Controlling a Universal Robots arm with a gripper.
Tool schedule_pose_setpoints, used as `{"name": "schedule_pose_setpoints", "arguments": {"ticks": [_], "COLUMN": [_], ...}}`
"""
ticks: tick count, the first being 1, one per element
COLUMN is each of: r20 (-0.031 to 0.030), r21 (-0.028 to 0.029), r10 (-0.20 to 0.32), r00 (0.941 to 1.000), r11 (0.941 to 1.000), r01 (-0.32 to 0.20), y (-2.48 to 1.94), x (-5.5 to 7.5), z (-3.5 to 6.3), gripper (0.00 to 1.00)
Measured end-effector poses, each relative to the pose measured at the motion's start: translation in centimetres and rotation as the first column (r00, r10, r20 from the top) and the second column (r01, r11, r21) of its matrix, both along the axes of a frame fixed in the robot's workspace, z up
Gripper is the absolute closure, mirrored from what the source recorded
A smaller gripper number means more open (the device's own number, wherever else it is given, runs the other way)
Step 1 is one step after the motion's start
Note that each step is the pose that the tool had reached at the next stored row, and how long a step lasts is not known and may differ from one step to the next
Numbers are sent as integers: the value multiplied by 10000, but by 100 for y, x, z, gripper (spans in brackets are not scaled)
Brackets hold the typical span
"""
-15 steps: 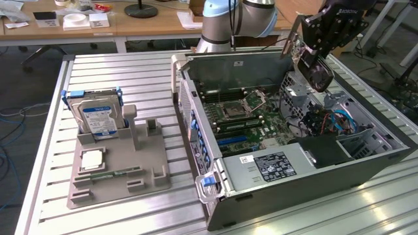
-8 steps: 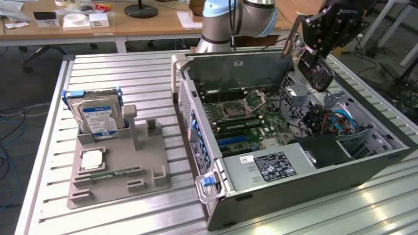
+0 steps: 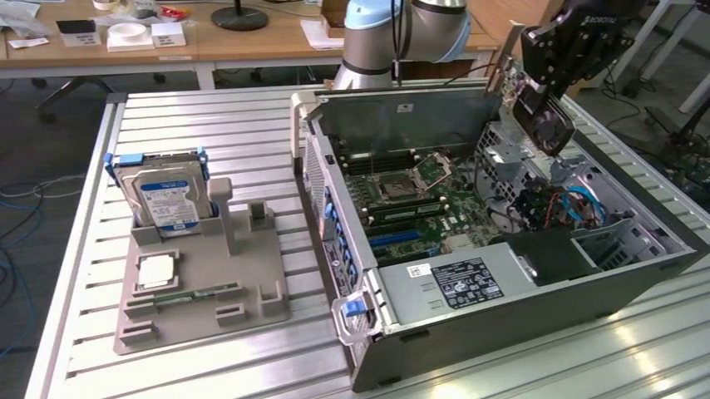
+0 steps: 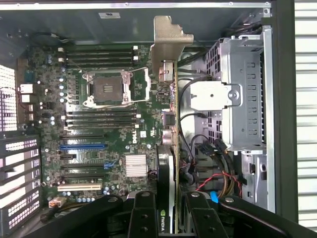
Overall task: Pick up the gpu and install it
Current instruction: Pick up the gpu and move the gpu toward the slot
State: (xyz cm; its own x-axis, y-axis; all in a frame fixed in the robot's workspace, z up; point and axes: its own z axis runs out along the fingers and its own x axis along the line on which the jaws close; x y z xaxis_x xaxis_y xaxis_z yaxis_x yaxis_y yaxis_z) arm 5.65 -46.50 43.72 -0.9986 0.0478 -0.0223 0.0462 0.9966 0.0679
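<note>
Above the far corner of the open computer case, toward the exterior view's right, the gpu hangs in the air, tilted, with its black cooler facing outward. It is seated in no slot. My pincer has it by one end: the fingers are drawn partway in and pressed against the card's two faces.

From my wrist the gpu shows edge-on, a thin dark strip running away from the pincer, with one finger on the cooler side and the other on the bare side. At its far end is the silver bracket.

Beneath the card lies the motherboard. On it I see the open processor socket, rows of memory slots on both sides of that socket, and a blue expansion slot nearer the pincer. On the card's other side stands the grey metal drive cage, with red, yellow and blue cables bundled near its base.

Well apart from the case, toward the exterior view's left, a grey holder tray sits on the ribbed metal surface. A silver hard drive with a blue-and-white label stands upright in it. A slim green memory stick lies flat closer to the tray's near edge.
</note>
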Motion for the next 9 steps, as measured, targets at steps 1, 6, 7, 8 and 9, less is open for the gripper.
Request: {"name": "schedule_pose_setpoints", "arguments": {"ticks": [1, 6, 7, 8, 9], "r20": [0, 0, 0, 0, 0], "r21": [0, -1, 0, 1, 1], "r10": [1, 0, 0, 0, 0], "r00": [10000, 10000, 10000, 10000, 10000], "r11": [10000, 10000, 10000, 10000, 10000], "r01": [-1, 0, 0, 0, 0], "y": [0, 52, 68, 84, 99], "x": [10, 14, 15, 15, 15], "z": [0, -5, -6, -8, -9], "gripper": [73, 73, 73, 73, 73]}}
